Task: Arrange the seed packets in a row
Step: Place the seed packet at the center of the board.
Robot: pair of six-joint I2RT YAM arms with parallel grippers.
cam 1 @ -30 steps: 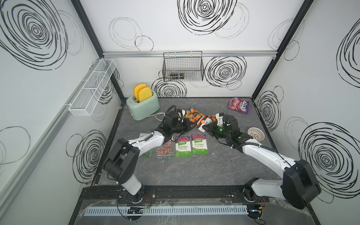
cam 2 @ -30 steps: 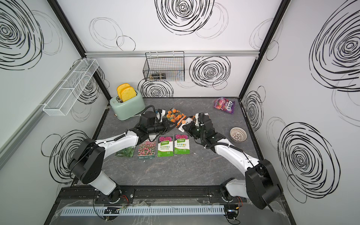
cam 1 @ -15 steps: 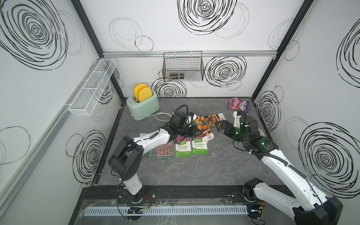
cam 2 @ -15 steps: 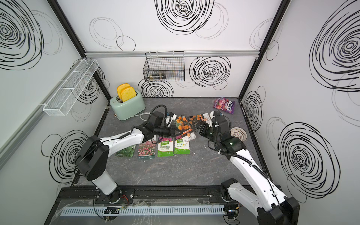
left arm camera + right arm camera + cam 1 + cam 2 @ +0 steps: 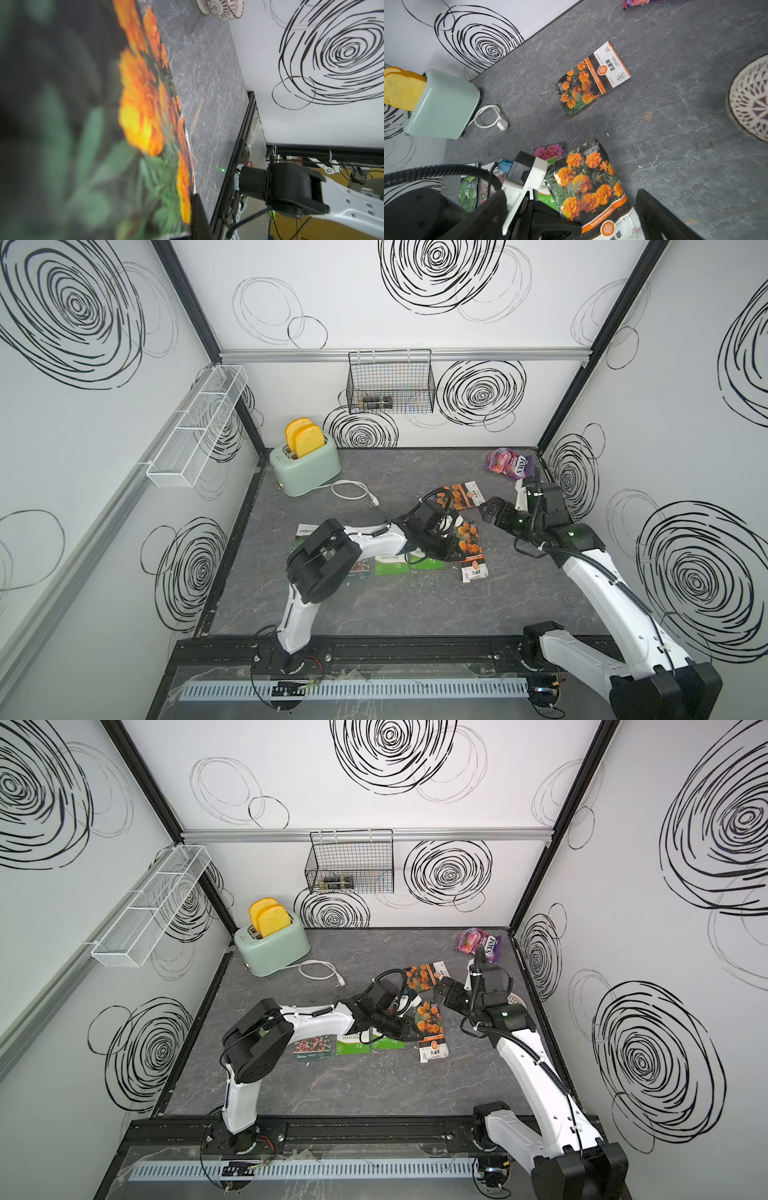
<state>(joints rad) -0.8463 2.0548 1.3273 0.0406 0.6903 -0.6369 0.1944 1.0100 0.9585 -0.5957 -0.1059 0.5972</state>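
Now the left gripper clamps a marigold packet at the row's right end (beside the Impatiens packets), while the right gripper hangs open near the other marigold packet.

Orange marigold packet (mint-green toaster)

Marigold packet lies flat, alone, on open surface. Second marigold packet is beside an IMPATIENS packet. Toaster stands in its corner.
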